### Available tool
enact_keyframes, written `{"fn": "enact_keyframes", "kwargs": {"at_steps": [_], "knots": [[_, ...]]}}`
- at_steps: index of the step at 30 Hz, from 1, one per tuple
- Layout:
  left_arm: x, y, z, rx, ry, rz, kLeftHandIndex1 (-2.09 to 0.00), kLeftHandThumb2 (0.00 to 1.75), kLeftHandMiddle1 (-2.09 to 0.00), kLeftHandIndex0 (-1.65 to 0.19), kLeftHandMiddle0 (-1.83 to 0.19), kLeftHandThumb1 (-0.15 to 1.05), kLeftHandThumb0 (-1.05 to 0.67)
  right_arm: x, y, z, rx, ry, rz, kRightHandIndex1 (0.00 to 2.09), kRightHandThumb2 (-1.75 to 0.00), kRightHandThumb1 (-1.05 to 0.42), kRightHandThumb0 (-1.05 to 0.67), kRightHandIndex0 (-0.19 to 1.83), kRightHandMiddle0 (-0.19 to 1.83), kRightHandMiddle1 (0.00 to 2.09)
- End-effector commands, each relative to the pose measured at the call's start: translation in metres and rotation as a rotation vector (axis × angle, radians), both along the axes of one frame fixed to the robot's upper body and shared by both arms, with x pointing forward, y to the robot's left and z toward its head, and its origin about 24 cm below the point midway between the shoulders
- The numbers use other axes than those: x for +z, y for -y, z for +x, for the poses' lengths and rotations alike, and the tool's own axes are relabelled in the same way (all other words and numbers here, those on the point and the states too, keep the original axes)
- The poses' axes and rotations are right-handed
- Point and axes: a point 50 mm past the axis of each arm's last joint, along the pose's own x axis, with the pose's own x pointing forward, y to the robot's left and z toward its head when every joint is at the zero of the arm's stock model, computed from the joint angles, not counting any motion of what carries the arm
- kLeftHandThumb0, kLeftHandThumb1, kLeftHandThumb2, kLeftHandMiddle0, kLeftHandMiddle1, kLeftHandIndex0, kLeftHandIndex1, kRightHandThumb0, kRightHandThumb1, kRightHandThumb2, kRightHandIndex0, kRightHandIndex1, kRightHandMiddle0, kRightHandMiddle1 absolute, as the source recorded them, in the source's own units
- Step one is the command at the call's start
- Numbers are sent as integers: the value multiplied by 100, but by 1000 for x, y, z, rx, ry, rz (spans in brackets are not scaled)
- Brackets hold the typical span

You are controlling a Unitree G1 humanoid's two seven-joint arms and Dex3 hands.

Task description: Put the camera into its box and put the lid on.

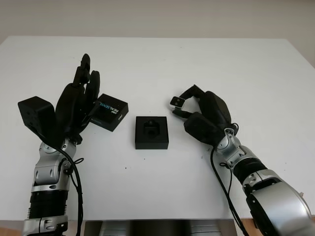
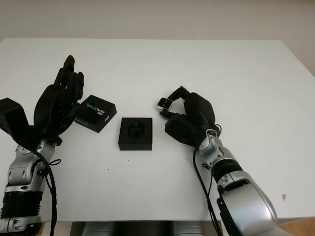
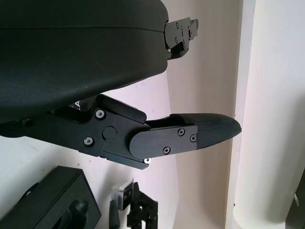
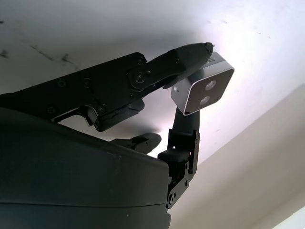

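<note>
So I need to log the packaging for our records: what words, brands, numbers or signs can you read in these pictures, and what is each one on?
Lid, lying on the table beside the left hand: light printed lettering across its top, reading "REALSENSE".
Box: no text visible.
Camera, gripped in the right hand: no readable label; just two round lenses on its face.
No other text or signs visible.

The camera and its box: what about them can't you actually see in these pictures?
- Camera: the right hand grips it; its fingers cover its back and sides in the right wrist view.
- Lid: its near edge sits behind the open left hand in the eye views; whether they touch is unclear.
- Box: the dark cavity hides its inner shape; the picture's edge cuts it in the left wrist view.
</note>
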Motion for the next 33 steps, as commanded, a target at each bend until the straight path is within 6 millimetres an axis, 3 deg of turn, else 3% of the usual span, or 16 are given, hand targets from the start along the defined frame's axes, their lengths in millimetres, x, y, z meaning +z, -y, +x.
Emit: {"fn": "enact_keyframes", "kwargs": {"at_steps": [1,10,19,33], "knots": [[1,-2,0,0,3,14,0,53,0,19,19,105,-77,10,-2,2,20,37,52,2,-9,-105,-41,39,45,165],[2,-1,1,-9,3,11,0,53,0,19,19,105,-76,29,-1,-2,91,107,109,2,-10,-105,-41,34,39,171],[2,-1,2,-5,2,10,0,53,0,19,19,105,-75,50,-7,-17,246,180,89,1,-10,-105,-42,29,41,176],[2,-1,2,0,-1,-3,0,53,0,19,19,105,-76,53,-26,-41,424,173,78,2,-10,-105,-44,26,42,167]]}}
